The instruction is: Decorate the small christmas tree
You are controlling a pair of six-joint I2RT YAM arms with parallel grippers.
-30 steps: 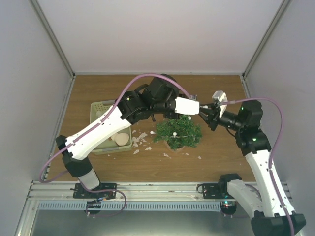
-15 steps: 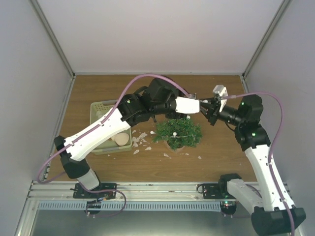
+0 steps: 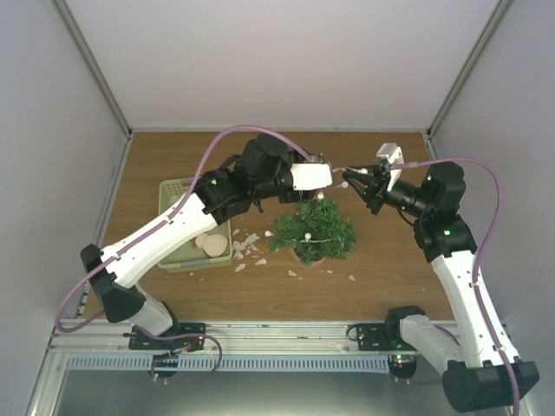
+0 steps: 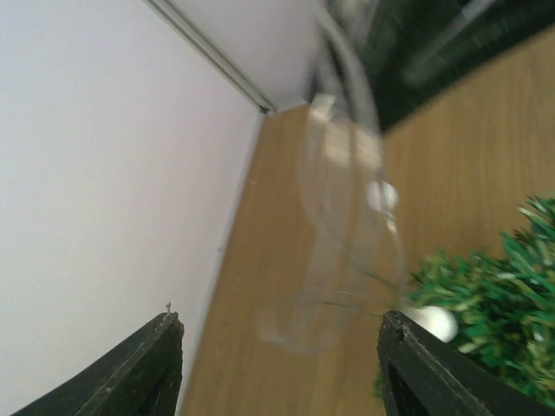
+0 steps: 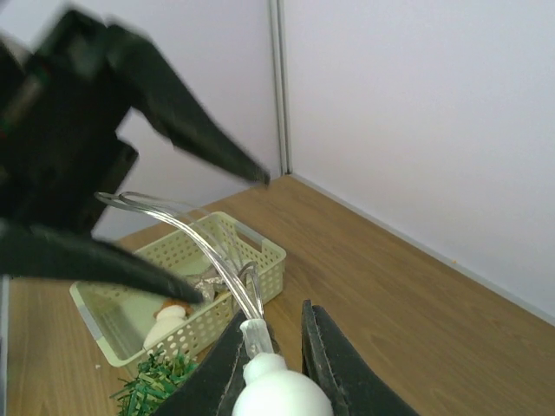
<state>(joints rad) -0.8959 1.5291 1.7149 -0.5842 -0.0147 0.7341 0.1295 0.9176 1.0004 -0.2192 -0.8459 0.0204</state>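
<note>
The small christmas tree stands mid-table with white bulbs on it; its branches show in the left wrist view and the right wrist view. My right gripper is behind and right of the tree top, shut on a white bulb of a clear-wire light string. The string runs down toward the tree. My left gripper is open and empty, just left of the right gripper, above and behind the tree. Its blurred black fingers fill the left of the right wrist view.
A pale green tray with ornaments sits left of the tree, also in the right wrist view. White scraps lie on the wood between tray and tree. White walls close the back and both sides.
My left gripper has pulled back and to the left, away from the right gripper. The right gripper has risen a little toward the back wall, still holding the bulb.
</note>
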